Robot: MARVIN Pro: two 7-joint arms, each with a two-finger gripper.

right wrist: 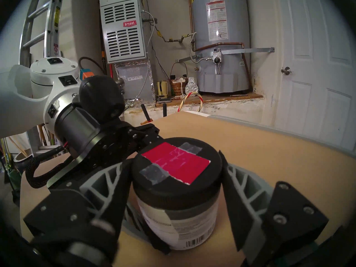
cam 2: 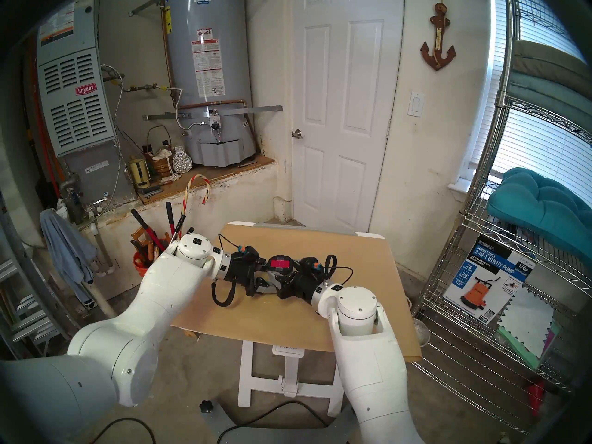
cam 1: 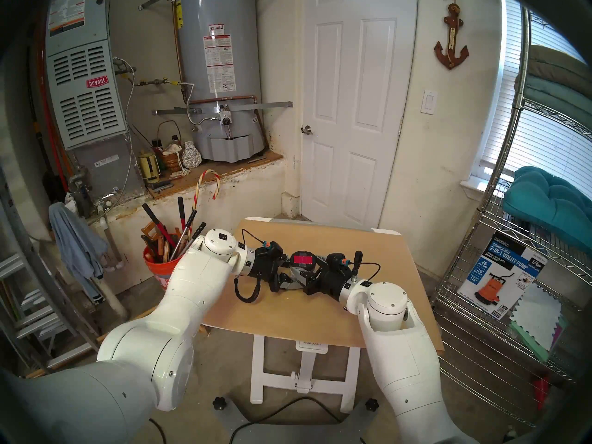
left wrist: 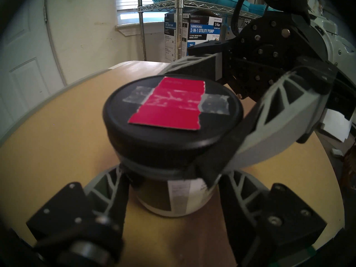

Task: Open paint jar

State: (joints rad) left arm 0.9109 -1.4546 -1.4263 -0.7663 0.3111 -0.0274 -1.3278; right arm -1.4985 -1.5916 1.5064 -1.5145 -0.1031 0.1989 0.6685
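Both grippers meet at jar [right wrist: 178,218]: left gripper [left wrist: 169,185] clamped on body, right gripper [right wrist: 176,176] fingers against lid [right wrist: 176,164], clamp unclear; loose grip risks slipping when twisting

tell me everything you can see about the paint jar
The paint jar is a small cylinder standing upright on the tan table. It has a printed white-grey label with a barcode and a round black lid, still on, bearing a red-pink rectangular patch taped across it. The left gripper is shut on the body just below the lid; the right gripper has its fingers on either side of the lid.
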